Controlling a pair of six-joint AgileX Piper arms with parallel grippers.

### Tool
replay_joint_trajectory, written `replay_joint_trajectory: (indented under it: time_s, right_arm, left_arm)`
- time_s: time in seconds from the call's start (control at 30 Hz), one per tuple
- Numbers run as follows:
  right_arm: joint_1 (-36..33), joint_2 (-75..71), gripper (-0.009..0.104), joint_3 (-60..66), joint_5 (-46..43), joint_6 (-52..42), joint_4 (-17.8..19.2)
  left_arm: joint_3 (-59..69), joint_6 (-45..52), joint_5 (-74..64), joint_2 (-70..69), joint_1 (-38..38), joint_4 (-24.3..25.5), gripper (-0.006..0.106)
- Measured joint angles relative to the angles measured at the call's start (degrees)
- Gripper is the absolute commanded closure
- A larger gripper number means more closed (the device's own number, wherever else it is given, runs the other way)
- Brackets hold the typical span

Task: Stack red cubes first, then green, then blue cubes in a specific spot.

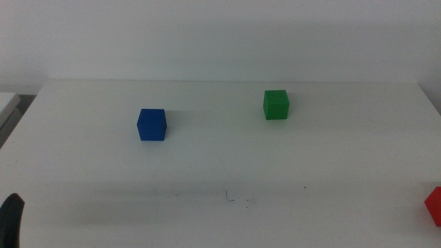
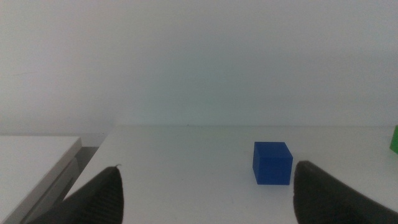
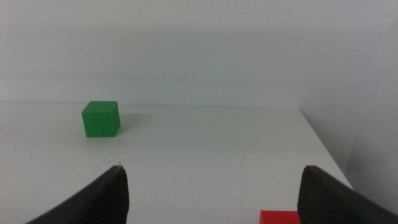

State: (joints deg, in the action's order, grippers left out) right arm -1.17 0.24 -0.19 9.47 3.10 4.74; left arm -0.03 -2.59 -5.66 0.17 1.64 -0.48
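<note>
No legible text, label or number — only faint scribbles [image 1: 238,200] on the table [image 1: 344,158].

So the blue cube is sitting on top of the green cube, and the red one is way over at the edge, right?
Not quite. The blue cube isn't on the green cube; the middle view shows both sitting apart on the white table, blue to the left of green. The red cube is indeed at the picture's right edge.
</note>
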Motion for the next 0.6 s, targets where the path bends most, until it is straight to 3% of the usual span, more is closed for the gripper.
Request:
replay_joint_trajectory:
  time_s: [0.2, 0.3, 0.6]
  right_arm:
    - [0.00, 0.00, 0.002, -0.47, 0.66, 1.88, -2.17]
    - [0.00, 2.68, 0.002, -6.54, 4.78, 4.77, -2.30]
    - [0.00, 30.69, 0.002, -36.95, 41.65, 9.83, -3.43]
  left_arm:
    - [0.00, 0.00, 0.00, 0.00, 0.00, 0.00, 0.007]
    - [0.00, 0.00, 0.00, 0.00, 0.00, 0.00, 0.007]
    - [0.00, 0.00, 0.00, 0.00, 0.00, 0.00, 0.007]
